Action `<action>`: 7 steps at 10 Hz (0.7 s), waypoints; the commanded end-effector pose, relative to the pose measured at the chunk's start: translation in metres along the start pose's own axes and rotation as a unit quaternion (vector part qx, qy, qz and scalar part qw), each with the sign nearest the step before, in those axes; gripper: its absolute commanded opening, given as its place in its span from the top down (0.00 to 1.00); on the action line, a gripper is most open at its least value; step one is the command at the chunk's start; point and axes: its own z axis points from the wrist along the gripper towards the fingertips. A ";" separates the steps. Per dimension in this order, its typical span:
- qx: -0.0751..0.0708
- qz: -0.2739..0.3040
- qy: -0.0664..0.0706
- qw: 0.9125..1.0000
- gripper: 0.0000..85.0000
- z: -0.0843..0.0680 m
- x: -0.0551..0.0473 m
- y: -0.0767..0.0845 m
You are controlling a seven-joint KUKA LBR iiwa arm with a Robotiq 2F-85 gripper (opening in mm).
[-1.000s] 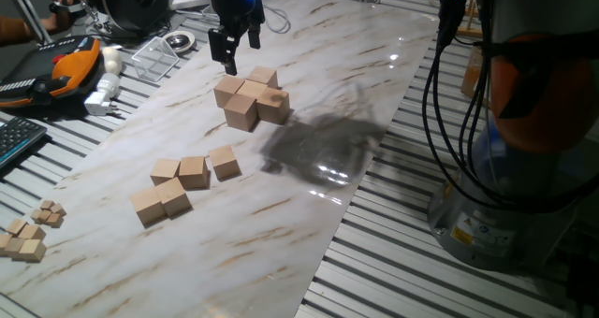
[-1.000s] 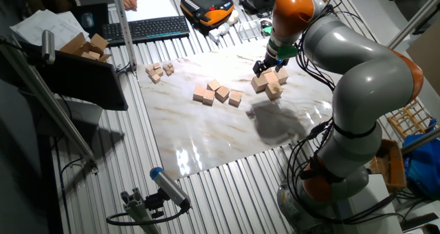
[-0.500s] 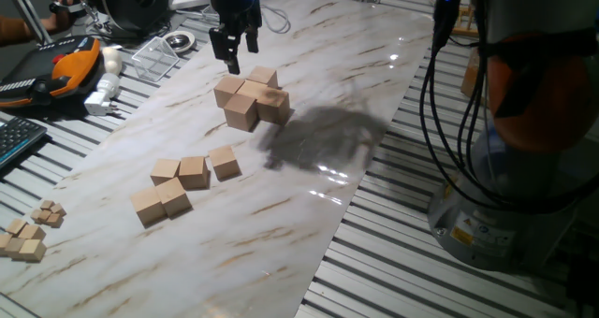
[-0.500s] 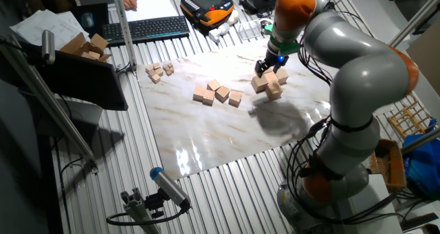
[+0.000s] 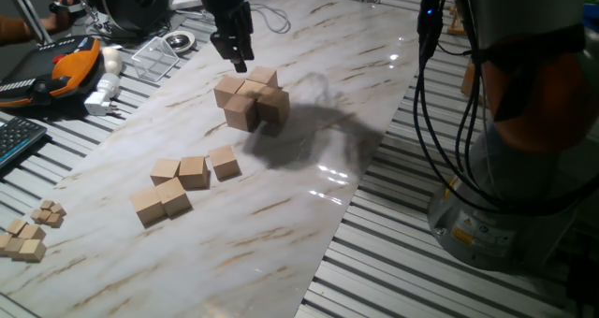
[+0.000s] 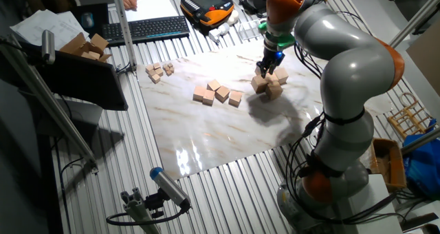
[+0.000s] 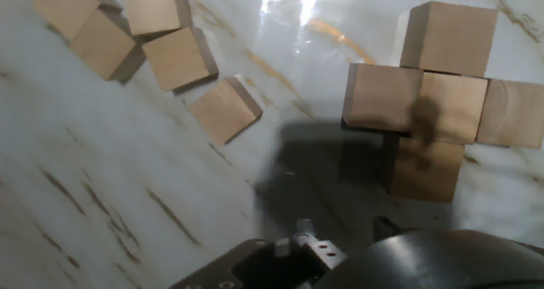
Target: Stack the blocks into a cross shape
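Plain light-tan wooden cubes (image 5: 193,172), loose on the marble-patterned worktop (image 5: 309,182) near the cross (image 7: 442,102): likely light, rigid, smooth, best pinched across opposite flat faces; empty tool (image 5: 231,49), just under half open, closing.

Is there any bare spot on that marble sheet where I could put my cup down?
Yes: the near end below the five loose blocks. It is crowded under the pincer at the cross and beside the tiny cubes.
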 end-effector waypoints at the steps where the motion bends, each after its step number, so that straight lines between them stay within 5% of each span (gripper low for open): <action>1: 0.006 -0.035 0.002 0.999 1.00 0.000 0.000 0.000; 7: 0.007 -0.025 0.002 1.000 1.00 0.000 0.000 0.000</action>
